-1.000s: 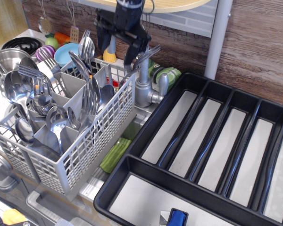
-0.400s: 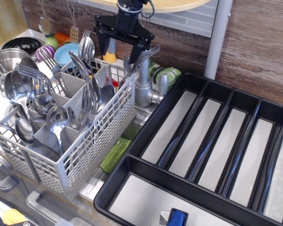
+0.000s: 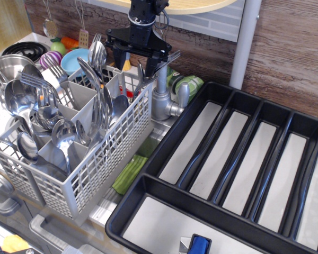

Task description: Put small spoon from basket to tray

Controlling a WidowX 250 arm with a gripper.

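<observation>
The grey lattice basket (image 3: 98, 161) stands at the left, full of steel cutlery. Slim small spoons (image 3: 103, 108) stand in its right-hand compartments, with bigger wide-bowled spoons (image 3: 63, 135) towards the front and left. Forks (image 3: 165, 59) stick up at its back right corner. My black gripper (image 3: 137, 57) hangs over the back edge of the basket, open and empty, with its fingers spread side by side above the cutlery tops. The black tray (image 3: 158, 159) with pale grey bottoms fills the right side, and its long compartments hold nothing.
A steel tap (image 3: 161, 103) stands between basket and tray, with a green item (image 3: 190, 84) behind it. A round steel pot (image 3: 8, 64) and coloured bowls (image 3: 73, 59) sit at the far left. A white post (image 3: 245, 42) rises at the back. A blue object (image 3: 200, 245) lies at the bottom edge.
My gripper has turned about its wrist, so its fingers now sit level, and it has dropped slightly over the basket's back edge. It stays open. Nothing else has moved.
</observation>
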